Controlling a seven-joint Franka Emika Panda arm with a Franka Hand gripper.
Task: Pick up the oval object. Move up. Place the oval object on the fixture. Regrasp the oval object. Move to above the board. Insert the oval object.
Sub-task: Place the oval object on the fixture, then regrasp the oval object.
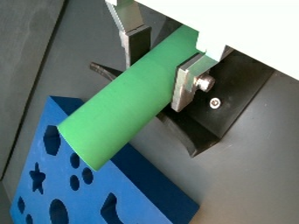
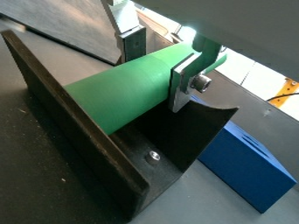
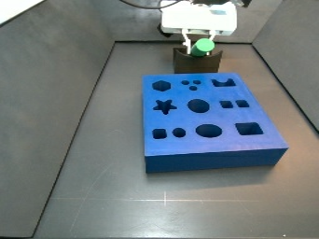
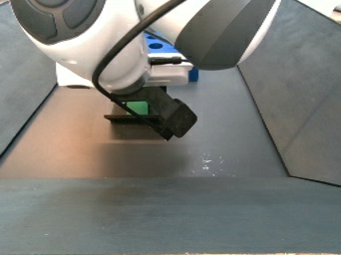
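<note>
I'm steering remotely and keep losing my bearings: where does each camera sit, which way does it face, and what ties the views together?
Wrist view: rides on the arm, looks along the peg past a finger to the board.
Wrist view: same mount, other side; tool around the peg, fixture beneath.
Side view: high, beyond the board's near edge, looks across the board to the tool and fixture.
Side view: high, behind the arm; the arm hides most.
Shared: the green peg shows in all four.

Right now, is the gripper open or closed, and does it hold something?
Gripper: closed on the oval object, at the fixture behind the board.
</note>
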